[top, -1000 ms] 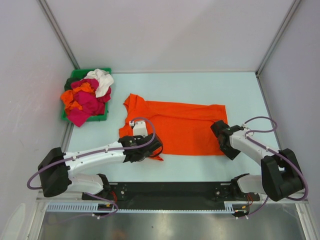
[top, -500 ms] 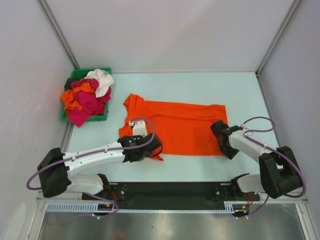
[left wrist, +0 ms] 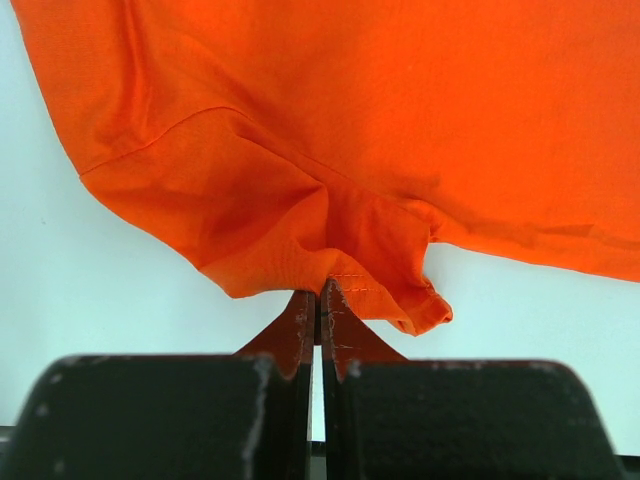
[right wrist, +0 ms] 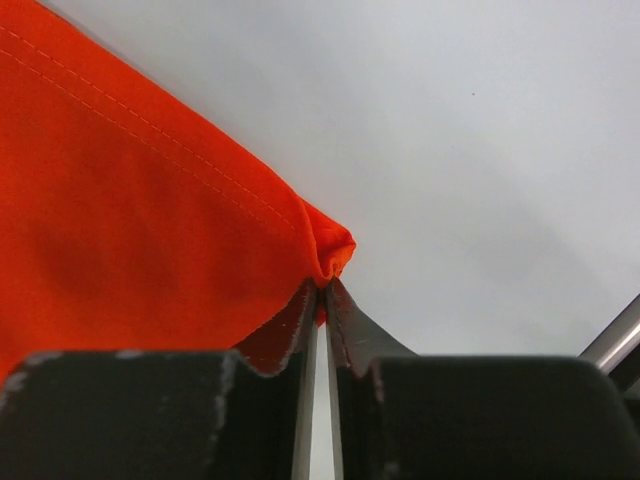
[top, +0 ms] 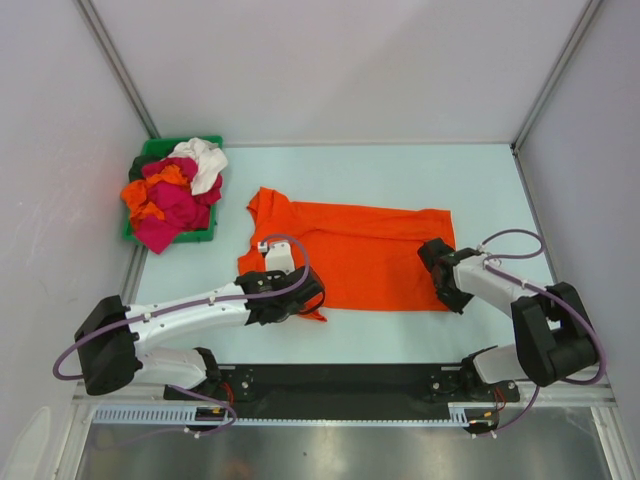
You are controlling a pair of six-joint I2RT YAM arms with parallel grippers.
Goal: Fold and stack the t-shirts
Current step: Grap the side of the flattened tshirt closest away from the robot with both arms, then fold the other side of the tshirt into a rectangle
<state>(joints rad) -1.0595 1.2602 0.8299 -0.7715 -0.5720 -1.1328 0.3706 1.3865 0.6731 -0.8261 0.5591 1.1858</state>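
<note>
Left fingers (left wrist: 293, 335) and right fingers (right wrist: 287, 335) pinch orange t-shirt (top: 360, 250); tips hidden overhead.

the right gripper (right wrist: 322, 288) closes: its jaws, apart a second ago, now pinch the near right corner of the orange shirt (top: 370, 255), with the hem bunched up between them. the right arm (top: 492, 286) draws in a little toward the left, its elbow sliding away from the right edge of the table (top: 400, 180). the purple cable (top: 512, 233) looped above the forearm leans left with it.
</note>
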